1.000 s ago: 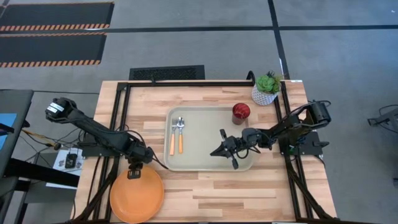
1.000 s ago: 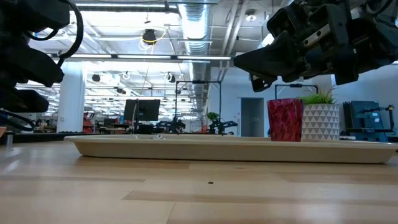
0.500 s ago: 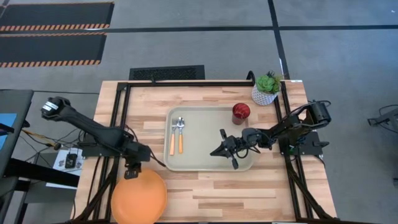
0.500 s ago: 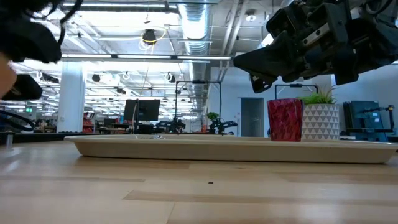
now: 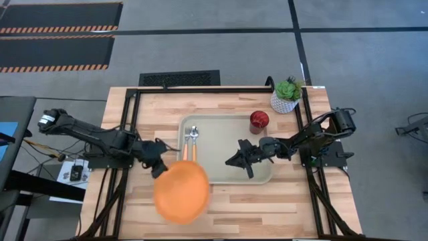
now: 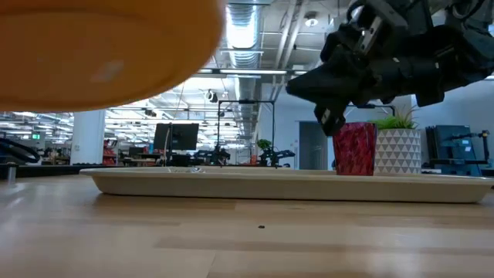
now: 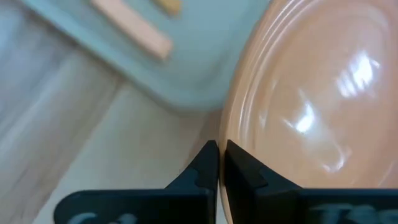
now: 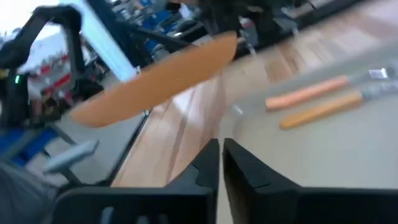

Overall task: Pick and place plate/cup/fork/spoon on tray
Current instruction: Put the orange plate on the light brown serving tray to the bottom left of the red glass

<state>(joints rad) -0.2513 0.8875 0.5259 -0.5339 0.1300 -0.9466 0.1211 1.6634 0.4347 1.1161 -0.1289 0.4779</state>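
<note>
The left end effector is pinched shut on the rim of the plate; in its wrist view the two fingers meet tightly at the plate's edge. The plate is off the counter, held in the air beside the tray's near-left corner, and its far edge overlaps that corner from above. It is blurred in the high view, so its tilt is hard to judge there; the right wrist view shows it slanted. In the low view only its underside shows, cut off at the top and left edges of the picture.

The right end effector hovers over the right half of the tray. Its wrist view shows the fingers nearly touching with nothing between them.

The fork and spoon lie side by side in the tray's left part, handles toward the near edge. The plate covers the ends of their handles, and in the right wrist view they are two distinct orange bars side by side; the left wrist view shows only their blurred ends.

The cup stands upright in the tray's far-right corner. In the low view the right end effector hides part of its top.
</note>
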